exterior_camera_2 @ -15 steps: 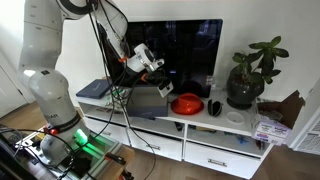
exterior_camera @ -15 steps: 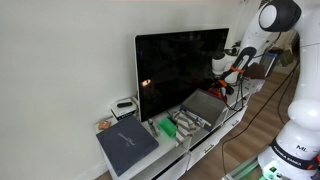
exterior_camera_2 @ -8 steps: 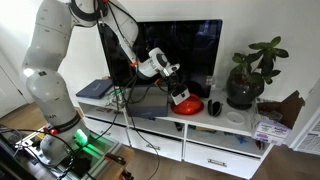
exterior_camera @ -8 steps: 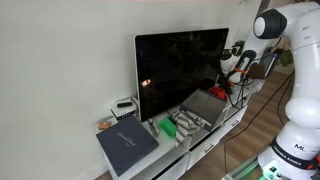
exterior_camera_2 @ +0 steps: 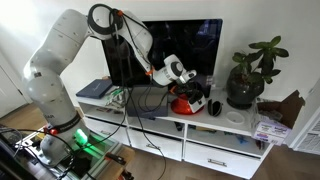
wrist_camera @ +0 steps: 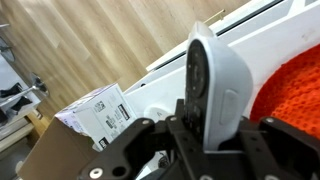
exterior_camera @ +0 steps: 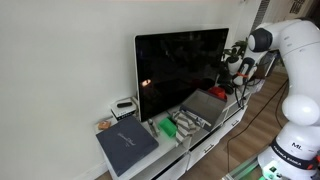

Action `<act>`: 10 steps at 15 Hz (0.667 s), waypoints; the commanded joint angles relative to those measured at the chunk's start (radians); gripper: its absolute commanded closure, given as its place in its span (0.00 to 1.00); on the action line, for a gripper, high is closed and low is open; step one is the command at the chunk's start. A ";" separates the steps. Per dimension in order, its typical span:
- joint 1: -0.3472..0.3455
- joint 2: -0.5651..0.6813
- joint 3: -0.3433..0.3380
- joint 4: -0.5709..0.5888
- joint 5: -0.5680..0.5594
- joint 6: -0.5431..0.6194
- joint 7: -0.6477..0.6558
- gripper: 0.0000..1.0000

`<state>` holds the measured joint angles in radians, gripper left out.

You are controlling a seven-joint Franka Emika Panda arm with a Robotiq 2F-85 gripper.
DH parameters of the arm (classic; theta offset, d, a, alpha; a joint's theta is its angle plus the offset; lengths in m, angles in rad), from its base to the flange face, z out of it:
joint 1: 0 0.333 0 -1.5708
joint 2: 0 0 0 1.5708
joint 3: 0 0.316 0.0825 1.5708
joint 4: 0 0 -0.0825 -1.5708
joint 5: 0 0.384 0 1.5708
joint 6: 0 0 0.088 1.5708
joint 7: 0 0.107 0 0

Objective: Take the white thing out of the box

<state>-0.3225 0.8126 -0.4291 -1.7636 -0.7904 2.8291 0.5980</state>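
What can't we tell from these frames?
Inside of the box: too small in an exterior view.
Lower end of the white thing: wrist view, hidden by the pincer shut on it.
Rest of the orange-red object: wrist view, cut off by the right edge.

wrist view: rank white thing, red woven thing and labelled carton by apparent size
1. white thing, though nearest the camera
2-3. red woven thing and labelled carton: too alike, both partly out of sight
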 commanded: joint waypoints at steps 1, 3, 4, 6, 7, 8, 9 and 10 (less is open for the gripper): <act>-0.061 0.149 0.049 0.142 0.165 0.054 -0.177 0.94; -0.062 0.215 0.053 0.190 0.262 0.085 -0.266 0.94; -0.060 0.250 0.051 0.222 0.317 0.091 -0.301 0.94; -0.002 0.226 0.004 0.154 0.396 0.090 -0.329 0.75; -0.006 0.250 0.009 0.180 0.428 0.087 -0.353 0.75; -0.008 0.266 0.011 0.198 0.441 0.086 -0.361 0.75; -0.009 0.274 0.012 0.209 0.445 0.086 -0.361 0.75; -0.010 0.276 0.012 0.213 0.445 0.086 -0.361 0.75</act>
<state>-0.3651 1.0747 -0.3835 -1.5490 -0.4388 2.9041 0.3001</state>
